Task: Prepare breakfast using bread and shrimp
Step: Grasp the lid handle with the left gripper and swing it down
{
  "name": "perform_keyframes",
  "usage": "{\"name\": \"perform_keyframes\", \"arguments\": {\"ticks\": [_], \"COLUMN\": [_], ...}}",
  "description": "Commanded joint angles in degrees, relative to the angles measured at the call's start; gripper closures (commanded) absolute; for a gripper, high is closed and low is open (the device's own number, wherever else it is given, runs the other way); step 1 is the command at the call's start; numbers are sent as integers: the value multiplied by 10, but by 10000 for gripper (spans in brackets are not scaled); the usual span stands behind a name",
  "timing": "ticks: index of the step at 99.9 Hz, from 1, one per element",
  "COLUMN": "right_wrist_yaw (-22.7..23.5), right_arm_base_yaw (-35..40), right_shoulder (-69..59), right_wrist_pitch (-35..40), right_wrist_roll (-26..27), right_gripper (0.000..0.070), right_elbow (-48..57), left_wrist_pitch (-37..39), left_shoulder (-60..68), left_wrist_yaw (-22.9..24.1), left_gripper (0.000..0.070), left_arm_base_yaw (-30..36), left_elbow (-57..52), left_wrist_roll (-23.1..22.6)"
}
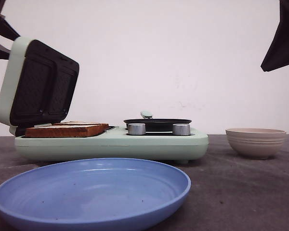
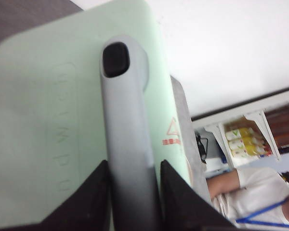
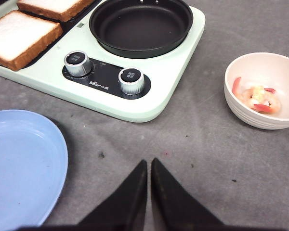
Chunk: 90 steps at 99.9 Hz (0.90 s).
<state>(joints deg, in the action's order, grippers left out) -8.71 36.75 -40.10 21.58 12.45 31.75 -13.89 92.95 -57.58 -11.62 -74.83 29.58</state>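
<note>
Your left hand (image 2: 134,202) grips the lid handle (image 2: 125,134), bread (image 1: 67,129) loaded. Right hand (image 3: 148,192), clenched and empty, next needs the shrimp (image 3: 257,98) at its two o'clock.

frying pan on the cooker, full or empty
Empty: the right wrist view shows the black frying pan bare inside, while the shrimp sits in the bowl.

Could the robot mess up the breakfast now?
Maybe. The left gripper has its fingers around the handle of the open lid; if it slips, the lid could drop onto the bread. The shrimp sits in a small bowl and the right gripper is shut, so it must open first.
</note>
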Motion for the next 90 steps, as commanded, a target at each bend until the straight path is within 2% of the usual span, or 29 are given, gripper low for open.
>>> {"name": "perform_keyframes", "arguments": {"ticks": [1, 34, 90], "right_wrist_yaw": [1, 1, 1], "right_arm_base_yaw": [5, 5, 5], "right_shoulder": [-2, -2, -2], "right_wrist_pitch": [-6, -6, -11], "right_wrist_roll": [7, 7, 7], "right_gripper": [696, 696, 696], "right_elbow": [1, 1, 1], "left_wrist_pitch": [2, 2, 1], "left_shoulder": [18, 18, 18], "left_wrist_yaw": [-1, 35, 138], "left_gripper": [697, 696, 696], "left_arm_base_yaw": [16, 61, 148], "left_elbow": [-2, -2, -2], "left_wrist_roll": [-54, -66, -89]}}
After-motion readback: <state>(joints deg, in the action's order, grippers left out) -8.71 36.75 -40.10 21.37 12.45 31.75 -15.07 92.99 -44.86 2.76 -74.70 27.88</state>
